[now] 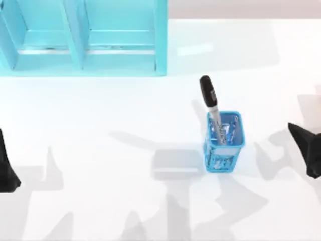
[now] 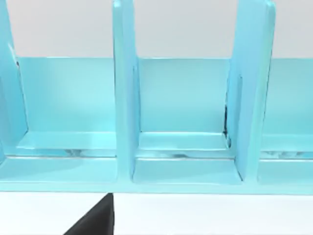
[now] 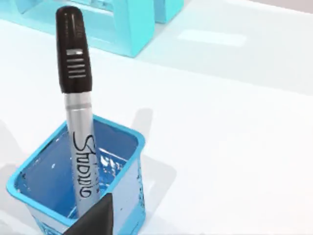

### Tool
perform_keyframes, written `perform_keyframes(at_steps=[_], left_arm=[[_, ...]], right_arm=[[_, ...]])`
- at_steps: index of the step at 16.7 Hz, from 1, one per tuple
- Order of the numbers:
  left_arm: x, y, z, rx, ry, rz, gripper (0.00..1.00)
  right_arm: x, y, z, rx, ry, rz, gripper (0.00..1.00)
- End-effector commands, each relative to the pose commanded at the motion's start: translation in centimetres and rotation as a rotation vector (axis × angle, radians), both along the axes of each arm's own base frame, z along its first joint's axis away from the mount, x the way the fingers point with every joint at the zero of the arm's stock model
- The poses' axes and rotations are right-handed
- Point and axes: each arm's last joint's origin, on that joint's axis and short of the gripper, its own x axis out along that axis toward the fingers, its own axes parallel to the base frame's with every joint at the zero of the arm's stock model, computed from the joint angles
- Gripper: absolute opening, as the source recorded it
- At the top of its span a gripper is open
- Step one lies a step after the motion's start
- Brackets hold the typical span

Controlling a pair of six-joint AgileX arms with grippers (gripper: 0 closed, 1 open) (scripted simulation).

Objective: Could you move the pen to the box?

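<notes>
One pen (image 1: 210,103) stands in one blue mesh cup (image 1: 223,142) on the white bench (image 1: 100,150), right of centre; its black cap leans out above the rim toward the far side. One light-blue box (image 1: 83,37) with upright dividers sits at the far left of the bench, well apart from the cup. The left claw (image 1: 7,165) rests at the left edge, the right claw (image 1: 306,148) at the right edge near the cup. I cannot tell whether either claw is apart or together.
</notes>
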Motion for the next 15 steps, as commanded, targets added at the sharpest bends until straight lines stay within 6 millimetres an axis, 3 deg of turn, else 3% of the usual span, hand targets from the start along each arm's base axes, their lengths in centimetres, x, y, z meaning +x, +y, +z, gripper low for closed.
perform_keyframes(at_steps=[4,7,15], left_arm=[[0.0,0.0,0.0,0.0,0.0,0.0,1.0],[0.0,0.0,0.0,0.0,0.0,0.0,1.0],[0.0,0.0,0.0,0.0,0.0,0.0,1.0]], right_arm=[[4.2,2.5,-1.0,-0.003,0.136,0.191,1.0],[6.3,4.0,-2.2,0.001,0.208,0.293,1.0],[7.1,4.6,-3.0,0.004,0.246,0.334,1.0]])
